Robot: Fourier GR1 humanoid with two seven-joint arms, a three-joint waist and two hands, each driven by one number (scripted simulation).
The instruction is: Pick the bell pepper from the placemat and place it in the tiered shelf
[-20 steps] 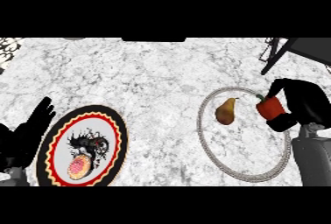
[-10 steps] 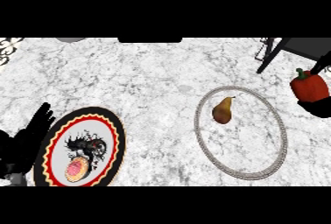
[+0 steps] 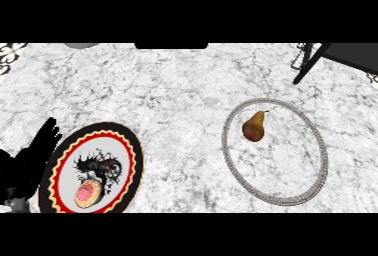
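Head view, obs.: marble bench (image 3: 170, 100) w/ oval placemat (image 3: 284, 167) at right. Only a pear (image 3: 254, 127) lay on it, upper-left part, inside the rim. No bell pepper on the mat or anywhere else in frame. Right hand also out of frame, so couldn't tell if it was clenched, released or grasping anything. Left hand (image 3: 29, 160) sat at the left edge beside the patterned plate (image 3: 137, 165), fingers straight and up, released, holding nothing; resting. A pink round food item (image 3: 87, 192) lay on the plate's lower part.

Tiered shelf (image 3: 353, 54): only a dark corner and one slanted black leg showed, top right, well apart from the mat. Tiers not visible.

Judgement: w/ pepper off the mat and right hand absent, step in hand was prob. the carry/placing at the shelf, off-camera to the right.

Notes for doing it well:
- Come in at the shelf's open side; keep clear of the leg.
- Set pepper base-down, well in from the tier's edge; rounded, may roll.
- Release only once it rests on the tier.
- Leave left hand parked; no need to cross the pear.
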